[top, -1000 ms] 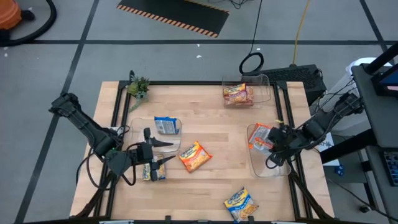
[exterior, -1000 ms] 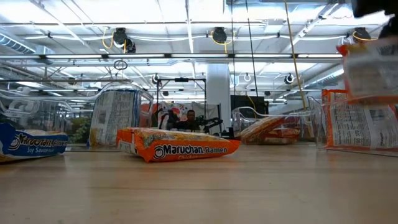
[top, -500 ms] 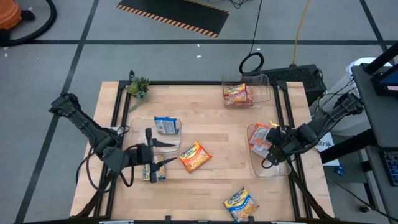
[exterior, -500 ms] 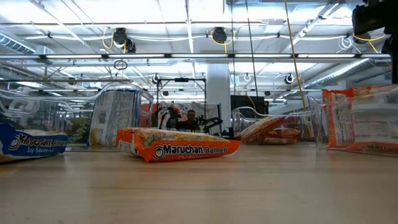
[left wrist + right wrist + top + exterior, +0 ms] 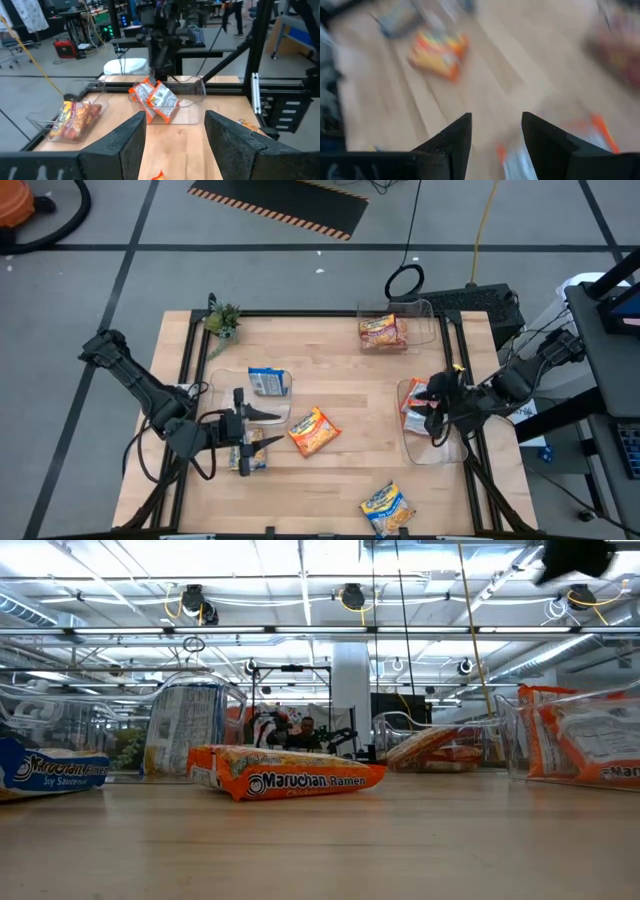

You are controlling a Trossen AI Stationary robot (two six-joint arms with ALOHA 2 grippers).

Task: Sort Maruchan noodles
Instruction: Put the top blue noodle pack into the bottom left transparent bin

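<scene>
The right gripper (image 5: 433, 402) hangs with fingers apart and empty over the clear bin (image 5: 432, 448) at the table's right edge, where silver-white and red packets (image 5: 413, 402) lie, while an orange packet (image 5: 313, 430) rests mid-table beside the left gripper (image 5: 262, 425), also open.

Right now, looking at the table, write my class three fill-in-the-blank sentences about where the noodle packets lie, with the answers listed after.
1. The orange packet in the middle of the table lies outside any ____.
2. The right gripper hangs over the right bin with its fingers ____.
3. The far bin holds packets, and a small ____ stands at the table's far left corner.

Answers: bin; open; plant
</scene>
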